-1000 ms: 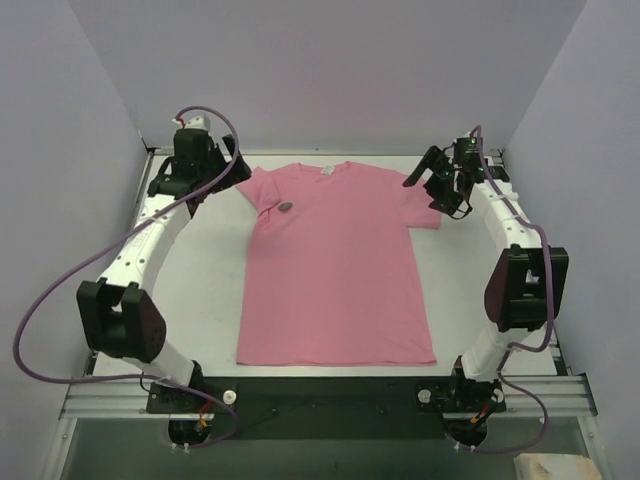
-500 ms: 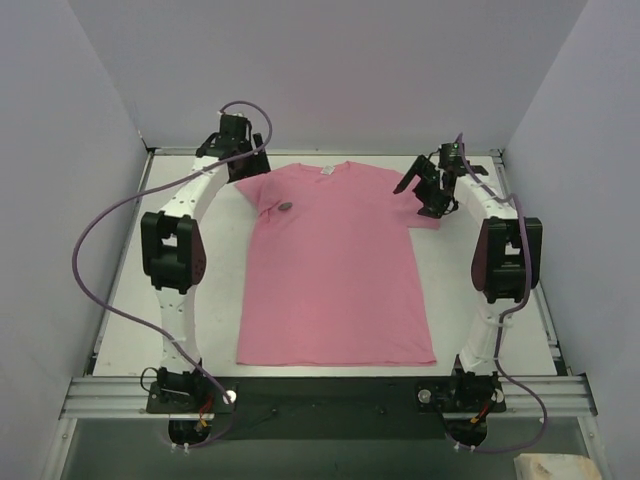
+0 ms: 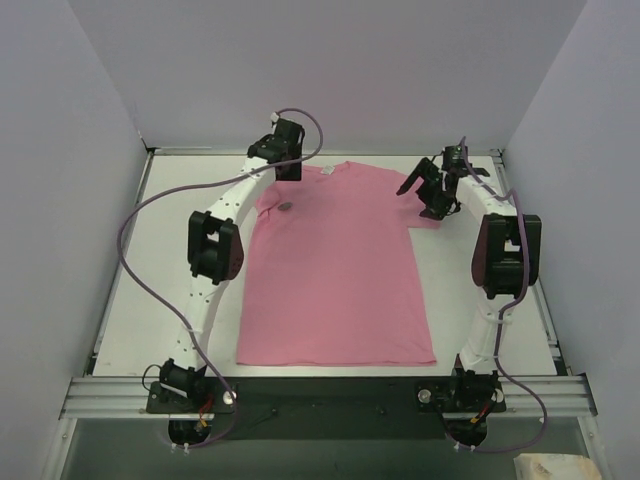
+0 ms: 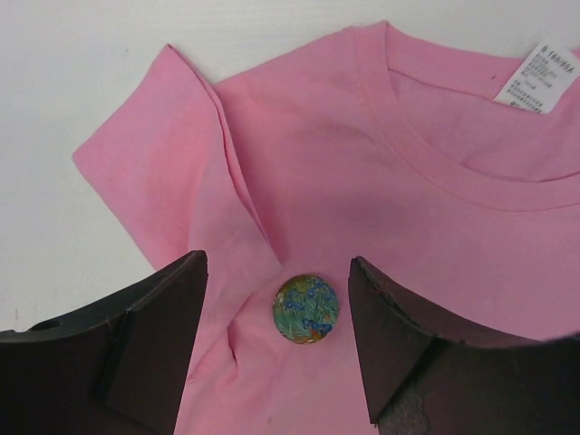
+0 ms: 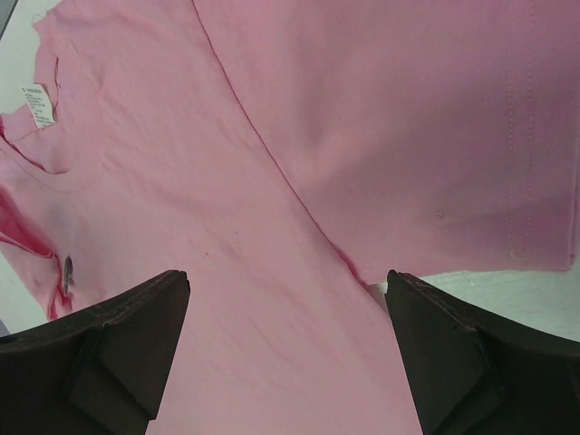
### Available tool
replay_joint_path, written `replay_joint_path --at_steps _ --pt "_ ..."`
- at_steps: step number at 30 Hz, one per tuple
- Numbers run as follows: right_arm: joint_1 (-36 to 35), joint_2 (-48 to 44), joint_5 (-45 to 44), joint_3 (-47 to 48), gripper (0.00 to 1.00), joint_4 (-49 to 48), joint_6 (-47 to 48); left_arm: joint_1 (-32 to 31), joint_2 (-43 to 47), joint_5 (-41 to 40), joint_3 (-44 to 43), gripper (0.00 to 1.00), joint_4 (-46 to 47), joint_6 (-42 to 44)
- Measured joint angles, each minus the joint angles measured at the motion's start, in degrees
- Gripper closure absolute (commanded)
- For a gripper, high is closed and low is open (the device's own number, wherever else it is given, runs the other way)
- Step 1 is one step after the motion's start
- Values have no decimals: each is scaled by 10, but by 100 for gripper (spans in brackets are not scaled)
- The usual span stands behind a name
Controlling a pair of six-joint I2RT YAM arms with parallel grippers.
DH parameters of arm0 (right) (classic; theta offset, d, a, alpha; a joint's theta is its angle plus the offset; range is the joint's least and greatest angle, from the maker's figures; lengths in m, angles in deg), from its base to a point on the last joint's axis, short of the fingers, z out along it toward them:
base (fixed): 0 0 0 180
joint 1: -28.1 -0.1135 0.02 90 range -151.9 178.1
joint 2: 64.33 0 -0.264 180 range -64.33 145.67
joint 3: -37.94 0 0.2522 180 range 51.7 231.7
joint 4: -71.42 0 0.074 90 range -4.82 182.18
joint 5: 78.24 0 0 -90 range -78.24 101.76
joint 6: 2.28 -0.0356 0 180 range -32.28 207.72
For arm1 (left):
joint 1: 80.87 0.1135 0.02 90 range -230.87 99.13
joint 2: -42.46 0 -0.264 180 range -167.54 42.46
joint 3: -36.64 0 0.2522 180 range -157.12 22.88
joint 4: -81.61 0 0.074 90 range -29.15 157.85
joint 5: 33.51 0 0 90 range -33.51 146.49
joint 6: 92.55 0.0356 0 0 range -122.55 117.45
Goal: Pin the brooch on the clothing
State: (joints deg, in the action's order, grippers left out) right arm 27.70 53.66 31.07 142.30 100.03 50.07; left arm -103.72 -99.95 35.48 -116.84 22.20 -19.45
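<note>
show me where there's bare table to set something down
Bare table left of the left arm, plus a narrower strip between the T-shirt and the right arm. Crowded at the shoulders, under the left hand and right hand.

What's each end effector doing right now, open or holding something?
Left end effector: open, empty, aimed at the small round blue-green brooch.
Right end effector: open, empty, over the pink T-shirt.

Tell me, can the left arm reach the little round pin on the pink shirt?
Probably yes. The left arm hangs right over the brooch, its jaws open with the brooch showing between them in the wrist view. The brooch lies uncovered on the pink shirt, and nothing stands in between.
</note>
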Motion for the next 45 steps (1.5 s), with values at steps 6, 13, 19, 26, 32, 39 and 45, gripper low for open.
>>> replay_joint_path --at_steps 6,13,19,26,32,39,45 --pt "0 7 9 0 5 -13 -5 0 -38 -31 0 29 -9 6" --pt "8 13 19 -1 6 -19 -11 2 -66 -43 0 34 -7 6" --pt "17 13 27 -3 6 -29 -13 3 -69 -45 0 75 -5 0" --pt "21 13 33 -20 7 -38 -14 21 -70 -42 7 100 4 -18" --pt "22 13 37 -21 7 -43 -16 40 -62 -43 47 100 25 -21" --pt "22 13 43 -21 7 -44 -16 46 16 -44 150 100 61 -24" --pt "22 13 48 -29 7 -48 -18 58 75 -41 208 100 99 -27"
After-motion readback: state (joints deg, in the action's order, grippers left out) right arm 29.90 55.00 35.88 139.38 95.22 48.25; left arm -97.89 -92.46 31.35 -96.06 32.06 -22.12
